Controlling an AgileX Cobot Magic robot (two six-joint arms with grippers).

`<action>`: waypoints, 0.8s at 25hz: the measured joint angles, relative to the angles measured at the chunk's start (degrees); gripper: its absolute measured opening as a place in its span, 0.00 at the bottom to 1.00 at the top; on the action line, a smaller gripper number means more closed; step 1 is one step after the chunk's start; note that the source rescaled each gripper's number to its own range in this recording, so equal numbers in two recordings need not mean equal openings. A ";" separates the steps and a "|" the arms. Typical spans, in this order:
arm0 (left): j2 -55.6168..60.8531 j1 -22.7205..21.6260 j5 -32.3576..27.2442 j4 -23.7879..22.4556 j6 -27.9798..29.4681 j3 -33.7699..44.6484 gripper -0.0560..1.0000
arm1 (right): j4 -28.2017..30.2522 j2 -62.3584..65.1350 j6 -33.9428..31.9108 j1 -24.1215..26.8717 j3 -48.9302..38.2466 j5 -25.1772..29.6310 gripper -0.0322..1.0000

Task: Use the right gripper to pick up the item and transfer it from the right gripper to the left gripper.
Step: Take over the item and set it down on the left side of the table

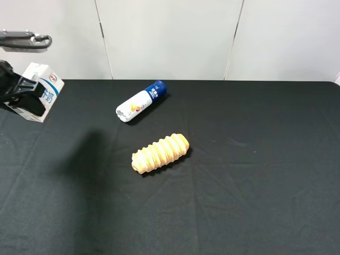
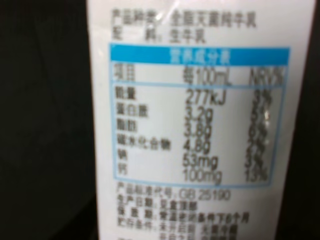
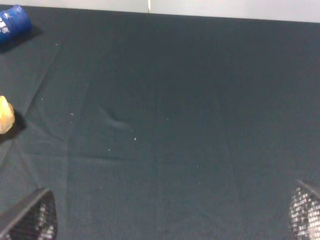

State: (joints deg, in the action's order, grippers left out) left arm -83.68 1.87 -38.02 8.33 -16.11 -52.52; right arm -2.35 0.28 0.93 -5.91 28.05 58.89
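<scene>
Hanging above the far left edge of the tabletop (image 1: 255, 202), the item (image 1: 47, 90) is a small white carton with blue lettering, tilted and clamped in the closed left end effector (image 1: 21, 94). Up close in the left wrist view, the carton's face (image 2: 200, 120) shows a blue-bordered nutrition table and fills most of the frame. The right end effector (image 3: 170, 220) stands wide apart with nothing between its fingertips (image 3: 30, 220), over bare black cloth. One white bottle (image 1: 139, 102) with a blue cap lies on its side near the back, and one ridged orange-tan roll (image 1: 160, 153) lies just in front of it, both well apart from the carton.
</scene>
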 joint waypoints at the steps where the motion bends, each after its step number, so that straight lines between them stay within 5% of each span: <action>1: -0.82 0.00 0.43 0.00 0.00 0.00 0.05 | 0.00 0.00 0.00 0.00 0.00 0.00 0.99; 20: -15.28 0.00 6.08 0.00 0.00 0.00 0.05 | 0.00 0.00 0.00 0.00 0.00 0.00 0.99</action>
State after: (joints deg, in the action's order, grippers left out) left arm -98.96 1.87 -31.95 8.33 -16.11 -52.52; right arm -2.35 0.28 0.93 -5.91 28.05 58.89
